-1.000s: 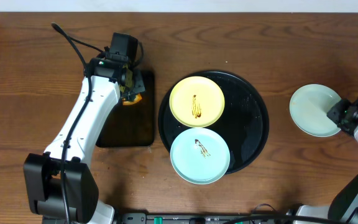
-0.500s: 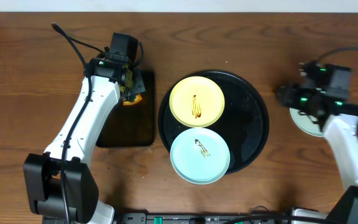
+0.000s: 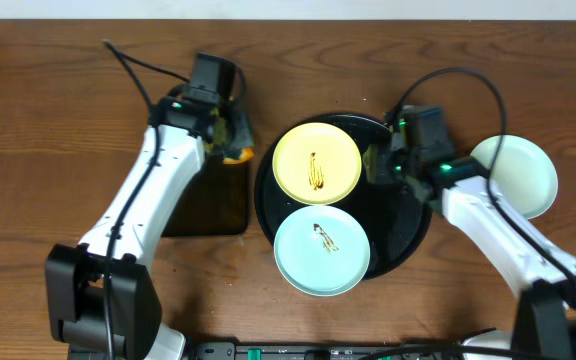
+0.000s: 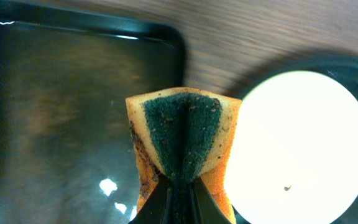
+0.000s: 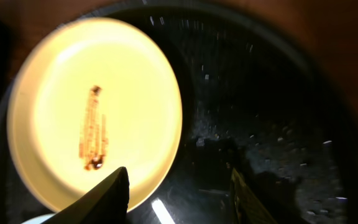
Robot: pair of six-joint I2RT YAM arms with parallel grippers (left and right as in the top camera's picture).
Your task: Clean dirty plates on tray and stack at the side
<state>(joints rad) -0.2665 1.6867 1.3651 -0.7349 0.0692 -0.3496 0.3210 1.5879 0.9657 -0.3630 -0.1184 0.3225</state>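
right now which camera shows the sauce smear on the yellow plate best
The right wrist view: it looks down close on the yellow plate, and the smear shows as a long brown streak. The overhead view shows it too, only small. In the left wrist view the plate is glared out to white, the smear all but lost.

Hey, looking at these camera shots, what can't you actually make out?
- Left wrist view: glare whites out the yellow plate, so its smear is unreadable there.
- Overhead: the left pincer covers most of the sponge.
- Right wrist view: the mint plate is cut off by the bottom edge, leaving only a sliver.
- Overhead: the right arm hides the left edge of the side plate.
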